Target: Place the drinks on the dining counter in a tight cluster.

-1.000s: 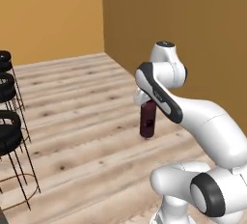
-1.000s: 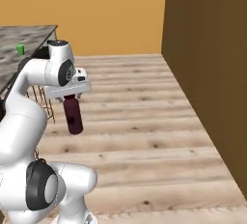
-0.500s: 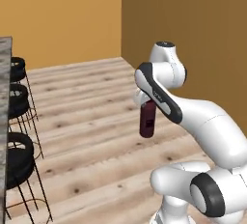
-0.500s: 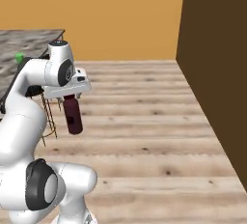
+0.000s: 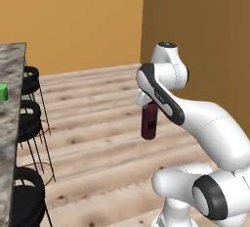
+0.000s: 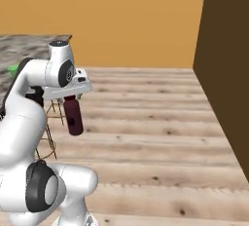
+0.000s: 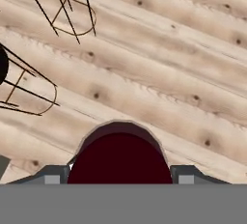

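Observation:
My gripper (image 5: 147,102) is shut on the neck of the tall maroon bottle (image 5: 149,121), which hangs upright in the air over the wooden floor. From the right base the same bottle (image 6: 74,117) hangs below the gripper (image 6: 72,96), just in front of the arm. Looking down along the hand, the bottle's dark red body (image 7: 120,156) sits between the two fingertips (image 7: 53,175), with floor planks beneath. The dining counter (image 5: 10,118), grey-brown marbled stone, runs along the left edge, and its top (image 6: 29,47) shows behind the arm. The other drinks are out of view.
Black bar stools (image 5: 28,114) stand in a row beside the counter, their wire legs (image 7: 30,91) off to the left of the hand. A green cup (image 5: 2,92) sits on the counter. A dark brown wall (image 6: 227,74) closes the right side; open wooden floor (image 6: 155,127) lies between.
Both base views have shifted, so the base has moved: the counter and stools have come further into the left base view. The bottle stays held in the same pose.

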{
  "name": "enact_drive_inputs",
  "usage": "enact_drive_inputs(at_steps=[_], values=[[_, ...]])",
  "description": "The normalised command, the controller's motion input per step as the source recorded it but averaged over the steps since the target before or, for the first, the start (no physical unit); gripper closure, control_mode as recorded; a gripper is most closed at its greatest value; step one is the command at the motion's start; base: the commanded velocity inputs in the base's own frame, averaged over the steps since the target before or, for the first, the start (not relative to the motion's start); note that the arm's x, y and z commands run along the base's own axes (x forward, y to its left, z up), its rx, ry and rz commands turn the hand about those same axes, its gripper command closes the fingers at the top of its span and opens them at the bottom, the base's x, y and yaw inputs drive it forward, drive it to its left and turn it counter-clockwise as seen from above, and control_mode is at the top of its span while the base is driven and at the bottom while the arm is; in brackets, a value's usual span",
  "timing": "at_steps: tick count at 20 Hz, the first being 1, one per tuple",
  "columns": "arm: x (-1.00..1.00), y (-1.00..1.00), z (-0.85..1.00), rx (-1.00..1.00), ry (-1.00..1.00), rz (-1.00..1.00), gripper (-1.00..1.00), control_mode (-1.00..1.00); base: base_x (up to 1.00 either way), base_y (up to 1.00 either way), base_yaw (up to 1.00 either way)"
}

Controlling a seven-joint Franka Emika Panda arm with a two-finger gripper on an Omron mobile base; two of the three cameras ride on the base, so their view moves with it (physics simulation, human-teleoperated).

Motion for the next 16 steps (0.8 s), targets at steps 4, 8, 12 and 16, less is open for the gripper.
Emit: enact_drive_inputs(at_steps=[4,8,12,16], values=[[0.00,0.00,0.00,0.00,0.00,0.00,1.00,1.00,0.93,0.05,0.18],[0.00,0.00,0.00,0.00,0.00,0.00,1.00,1.00,0.93,0.05,0.18],[0.00,0.00,0.00,0.00,0.00,0.00,1.00,1.00,0.93,0.05,0.18],[0.00,0.00,0.00,0.00,0.00,0.00,1.00,1.00,0.87,0.05,0.27]])
